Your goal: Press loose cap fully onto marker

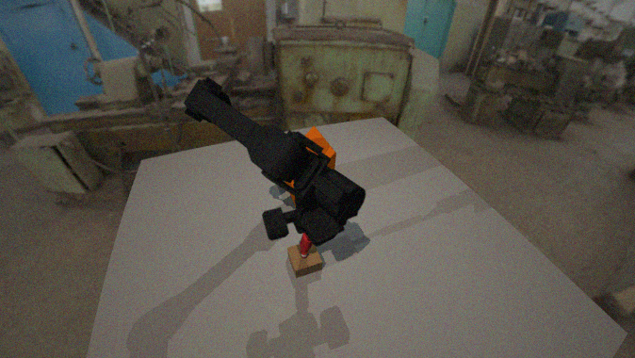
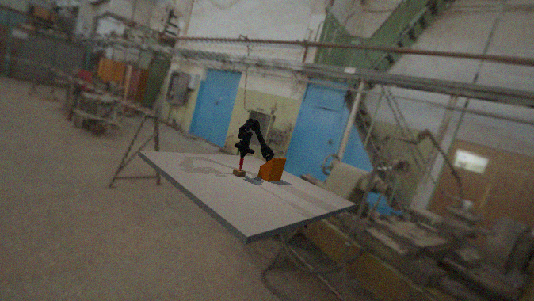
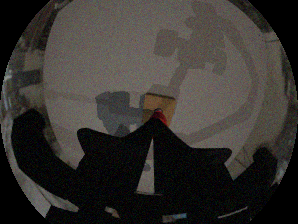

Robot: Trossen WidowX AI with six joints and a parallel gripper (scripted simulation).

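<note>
The black end effector (image 1: 307, 237) is fully closed and empty, directly above the small tan wooden holder block (image 1: 305, 260) on the grey bench (image 1: 424, 264). Closed fingers likely press the red capped marker (image 1: 305, 246) standing upright in that block.

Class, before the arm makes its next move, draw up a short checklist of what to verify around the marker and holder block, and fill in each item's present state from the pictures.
1. Marker upright in the holder block: ok.
2. Holder block flat on the table: ok.
3. Gripper shut, directly above the marker top: ok.
4. Cap seated fully on the marker: cannot tell, the gripper hides the top.
5. Loose cap elsewhere on the table: none visible, ok.
6. Orange base block apart from the holder block: ok.
</note>
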